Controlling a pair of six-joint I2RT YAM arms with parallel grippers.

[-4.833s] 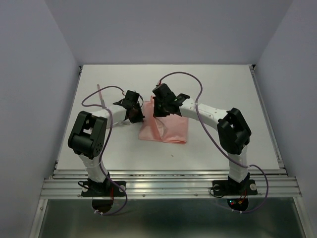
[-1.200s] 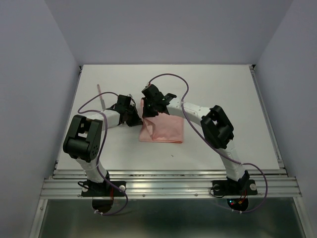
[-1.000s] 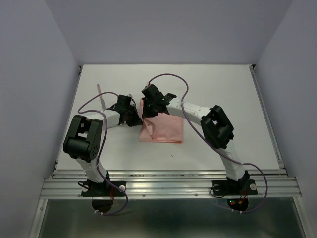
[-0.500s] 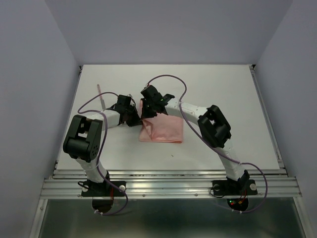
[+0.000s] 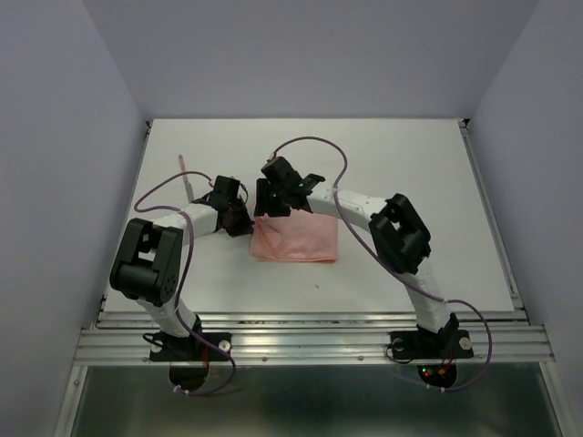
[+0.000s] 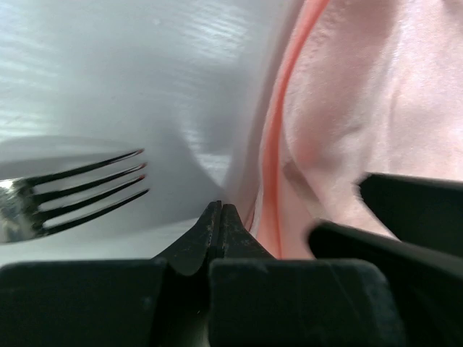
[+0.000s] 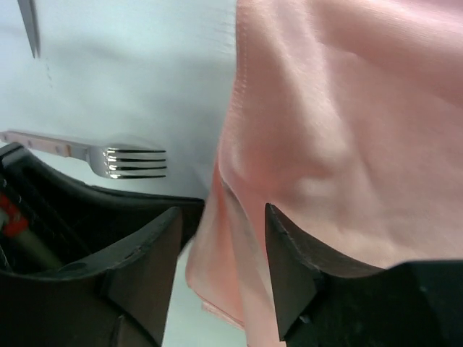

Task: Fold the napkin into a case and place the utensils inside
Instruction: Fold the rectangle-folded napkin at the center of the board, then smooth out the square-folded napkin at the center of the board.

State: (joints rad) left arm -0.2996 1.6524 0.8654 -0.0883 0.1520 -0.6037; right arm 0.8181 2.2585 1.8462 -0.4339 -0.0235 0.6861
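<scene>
While the right gripper [image 7: 222,231] gapes over the napkin [image 5: 296,238], the fork [image 7: 108,162] lies just left, tines toward it, nearest the closed left gripper [image 6: 221,217].

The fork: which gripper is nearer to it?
Left. The left gripper, shut, sits just beside the fork; the right gripper, open, straddles the napkin edge, farther off.

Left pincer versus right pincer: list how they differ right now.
The left pincer is shut, jaws pressed together; the right pincer is open. The left pincer sits at the edge of the napkin; the right pincer straddles that cloth. Both hang low near the fork.
</scene>
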